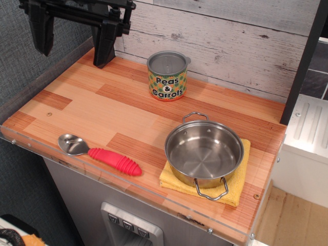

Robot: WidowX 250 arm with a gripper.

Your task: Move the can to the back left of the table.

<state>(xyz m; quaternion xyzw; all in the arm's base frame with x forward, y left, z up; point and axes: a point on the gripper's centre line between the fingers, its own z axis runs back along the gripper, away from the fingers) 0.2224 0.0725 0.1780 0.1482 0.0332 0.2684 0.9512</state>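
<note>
Hanging above the back left corner of the table [118, 105], the black gripper [74, 38] is seen with its two fingers [105, 43] spread wide apart and nothing held between them. One finger is suspended over the left edge, while the other hangs well above the wood near the rear wall. The can [167, 76] is found to the right of the jaws, well outside their gap and not touched by them. It is set upright on the planks near the back wall, roughly midway along the rear edge, its grey lid facing up and its "Peas & Carrots" label turned toward the front. Nearer the front right, a steel pot [204, 151] is placed on a folded yellow cloth [233, 192], apart from the can. Along the front left edge, a spoon [100, 154] with a red ribbed handle is laid flat, its bowl pointed left.
</note>
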